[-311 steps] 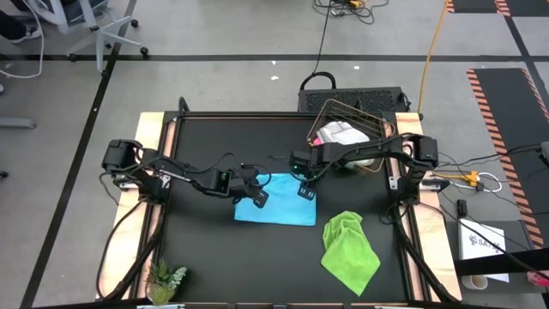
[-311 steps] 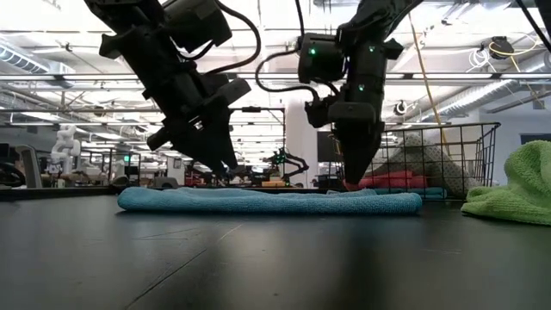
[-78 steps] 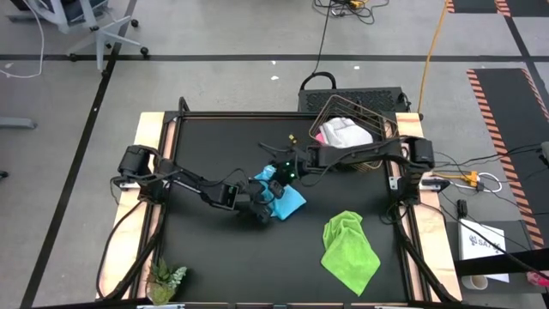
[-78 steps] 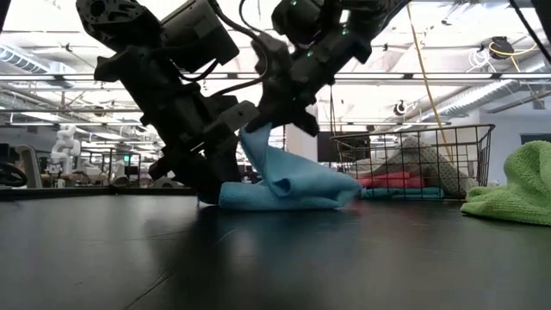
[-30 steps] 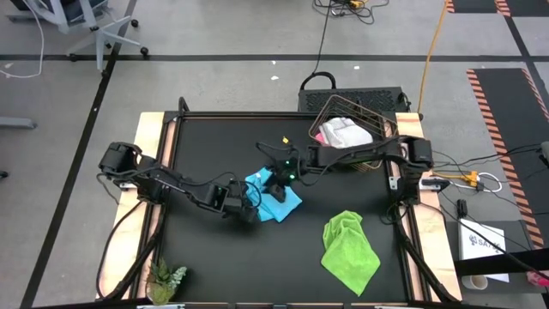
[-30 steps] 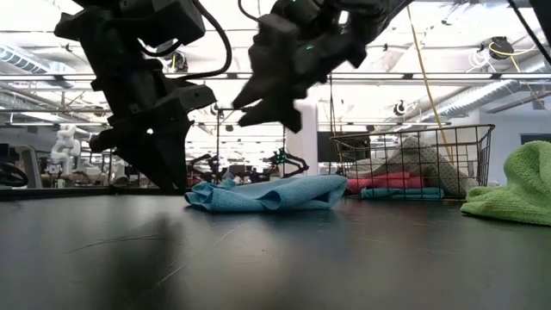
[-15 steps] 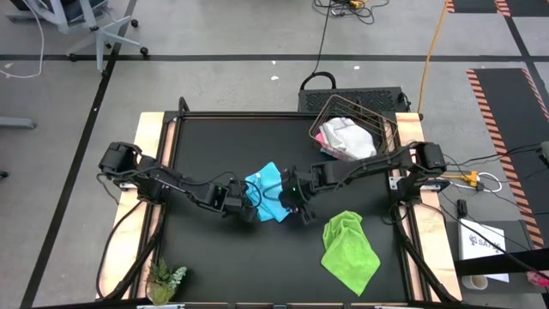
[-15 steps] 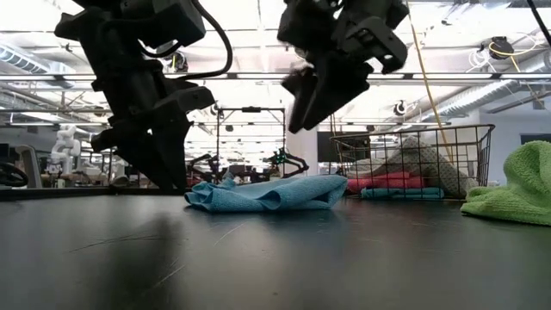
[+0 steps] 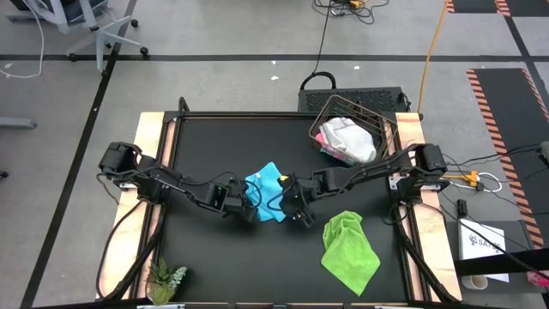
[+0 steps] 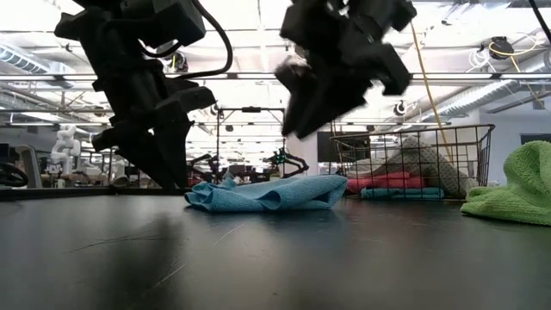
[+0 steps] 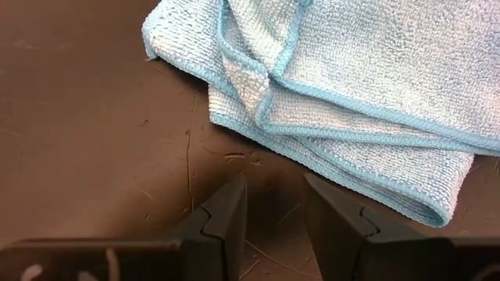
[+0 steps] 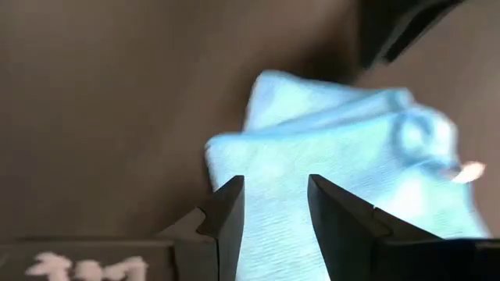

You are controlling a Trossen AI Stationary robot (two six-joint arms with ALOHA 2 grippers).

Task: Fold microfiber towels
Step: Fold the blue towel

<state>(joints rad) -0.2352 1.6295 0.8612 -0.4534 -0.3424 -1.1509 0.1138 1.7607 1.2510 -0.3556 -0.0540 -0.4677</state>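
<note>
The light blue towel (image 9: 269, 190) lay near the middle of the black bench (image 9: 214, 154), bunched into an uneven, rumpled fold whose layers did not line up. The left gripper (image 11: 272, 209) sat low just beside its edge, fingers (image 11: 226, 212) spread with nothing between them, and the right gripper (image 12: 275, 203) hung above the cloth, fingers likewise apart and empty. A pinch from here could well catch only the top layer, or several at once, and drag the loose bundle askew, since the soft pile would probably slide on the smooth surface; the two arms also stood close enough to risk bumping each other. The lime green towel (image 9: 350, 251) lay crumpled well apart toward the right front, and a wire basket (image 9: 353, 137) at the back right held more cloths. A small plant (image 9: 165, 281) stood at the front left corner. Beyond the bench lay a grey floor with cables and a large open workshop under bright ceiling lights.
</note>
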